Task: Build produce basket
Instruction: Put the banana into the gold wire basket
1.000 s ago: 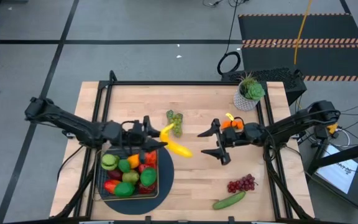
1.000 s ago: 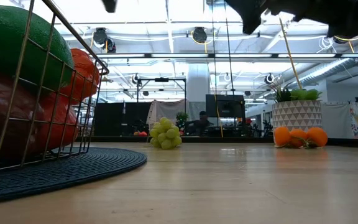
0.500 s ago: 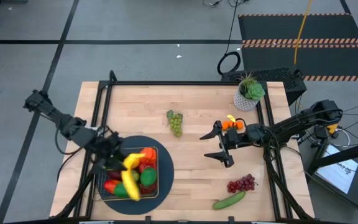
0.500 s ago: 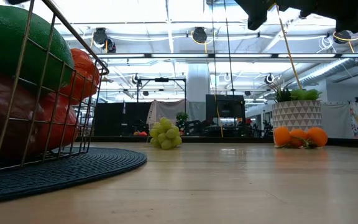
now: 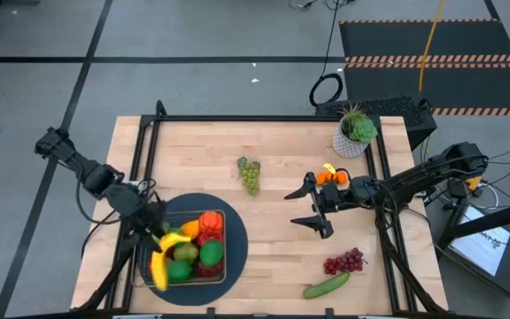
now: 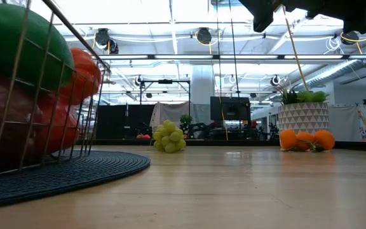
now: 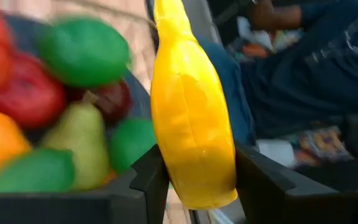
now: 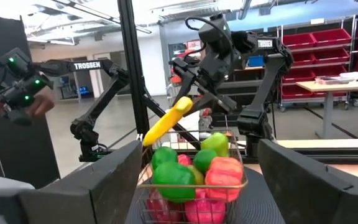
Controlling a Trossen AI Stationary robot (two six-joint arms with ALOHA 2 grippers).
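Note:
The dark wire basket (image 5: 222, 266) stands on a round dark mat (image 5: 234, 229) near the table's front left. It holds a pear, green fruits, red apples and an orange pepper. My left gripper (image 5: 158, 236) hangs over the basket's left side, shut on a yellow banana (image 5: 159, 263). The right wrist view shows that banana (image 8: 166, 121) above the piled produce. My right gripper (image 5: 308, 206) stands open at mid-table, with nothing between its fingers. Green grapes (image 5: 250, 174), oranges (image 5: 329, 176), purple grapes (image 5: 344, 261) and a cucumber (image 5: 326, 285) lie on the wood. My left gripper pinches the banana near one end (image 7: 199, 184) between its two fingers (image 7: 151, 179), one on each side. The rest of the banana sticks out ahead of the fingers, slanting down toward the table's near edge. It hangs clear above the produce in the basket.
A potted green plant (image 5: 355, 132) stands at the far right corner, behind the oranges. Black frame rails (image 5: 144, 151) run along the table's left and right sides. Bare wood lies between the mat and my right gripper. A seated person (image 7: 303, 68) shows beyond the table.
My left gripper has carried the banana from over the table just right of the basket toward the left and near edges, and it now hangs above the basket's left side. The gripper turned as it went, so the banana now points toward the near edge instead of right.

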